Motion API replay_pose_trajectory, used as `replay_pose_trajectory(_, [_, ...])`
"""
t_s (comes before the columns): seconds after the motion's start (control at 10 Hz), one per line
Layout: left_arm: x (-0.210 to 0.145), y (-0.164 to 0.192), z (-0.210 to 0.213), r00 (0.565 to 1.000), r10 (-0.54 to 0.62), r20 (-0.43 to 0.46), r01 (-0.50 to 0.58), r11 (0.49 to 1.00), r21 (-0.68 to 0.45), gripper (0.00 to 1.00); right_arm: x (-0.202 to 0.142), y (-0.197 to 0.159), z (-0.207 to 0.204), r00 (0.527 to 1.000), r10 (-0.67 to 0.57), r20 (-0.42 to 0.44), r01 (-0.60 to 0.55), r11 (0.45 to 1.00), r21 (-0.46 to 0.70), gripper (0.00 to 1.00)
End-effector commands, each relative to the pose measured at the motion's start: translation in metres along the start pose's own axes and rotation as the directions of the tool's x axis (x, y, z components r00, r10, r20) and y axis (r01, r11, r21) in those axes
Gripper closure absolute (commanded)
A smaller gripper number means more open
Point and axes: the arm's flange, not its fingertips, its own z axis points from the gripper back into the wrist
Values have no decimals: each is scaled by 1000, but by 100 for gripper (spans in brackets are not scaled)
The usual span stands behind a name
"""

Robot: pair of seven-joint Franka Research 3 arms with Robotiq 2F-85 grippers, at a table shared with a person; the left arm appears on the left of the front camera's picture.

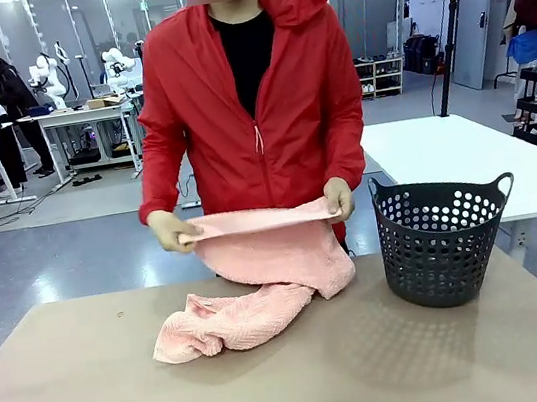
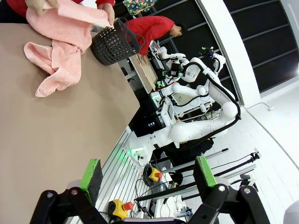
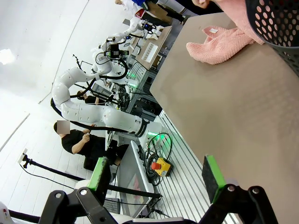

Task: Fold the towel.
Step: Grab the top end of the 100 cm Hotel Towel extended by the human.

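A: Where lay the salmon-pink terry towel (image 1: 261, 283)?
B: On the tan tabletop (image 1: 75, 392), well beyond the left gripper (image 2: 147, 173) and right gripper (image 3: 155, 171), both with jaws wide and empty; a person's hands (image 1: 170, 231) held one edge up.
A: The room?
B: A lab with a grey floor (image 1: 105, 256) and white tables (image 1: 464, 157).

Pink towel (image 2: 60, 53) near dark basket (image 2: 110, 46)

tan table (image 1: 96, 399): pink towel (image 1: 249, 310) partly resting, dark basket (image 1: 443, 241) at right.
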Motion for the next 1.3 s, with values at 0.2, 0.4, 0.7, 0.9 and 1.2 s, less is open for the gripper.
replay_pose_trajectory(0.2, [-3, 1, 2, 1000, -14, -13, 14, 1000, -15, 0, 0, 0, 0, 1000, 19, 4, -19, 1000, 13, 0])
replay_pose_trajectory(0.4, [-3, 1, 2, 1000, -14, -13, 14, 1000, -15, 0, 0, 0, 0, 1000, 19, 4, -19, 1000, 13, 0])
replay_pose_trajectory(0.7, [-3, 1, 2, 1000, -14, -13, 14, 1000, -15, 0, 0, 0, 0, 1000, 19, 4, -19, 1000, 13, 0])
replay_pose_trajectory(0.9, [-3, 1, 2, 1000, -14, -13, 14, 1000, -15, 0, 0, 0, 0, 1000, 19, 4, -19, 1000, 13, 0])
replay_pose_trajectory(1.2, [-3, 1, 2, 1000, -14, -13, 14, 1000, -15, 0, 0, 0, 0, 1000, 19, 4, -19, 1000, 13, 0])
